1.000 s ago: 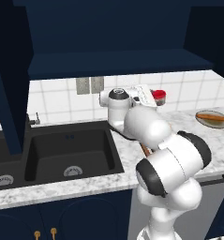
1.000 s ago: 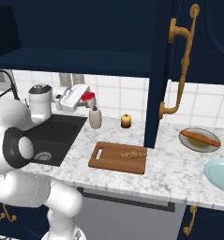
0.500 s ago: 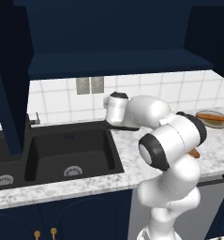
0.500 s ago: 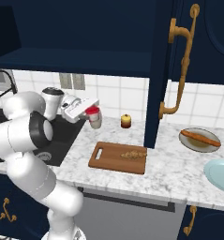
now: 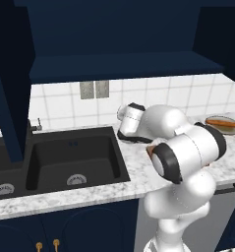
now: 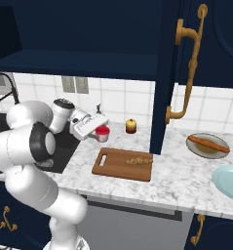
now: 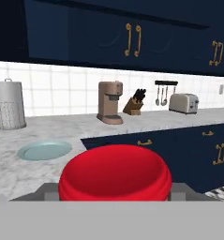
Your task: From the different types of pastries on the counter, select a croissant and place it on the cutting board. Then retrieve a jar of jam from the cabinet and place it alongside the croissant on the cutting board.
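Marbled table (image 6: 186, 178) carried the cutting board (image 6: 113, 168) with the croissant (image 6: 139, 160) on it, while just left of it the fingers (image 6: 101, 131) clasped the jar of jam (image 6: 103, 134) above the table.

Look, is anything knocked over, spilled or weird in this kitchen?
Nothing looks spilled or broken. The gripper holds the jar of jam in the air beside the cutting board, where the croissant sits. The cabinet door hangs open over the counter.
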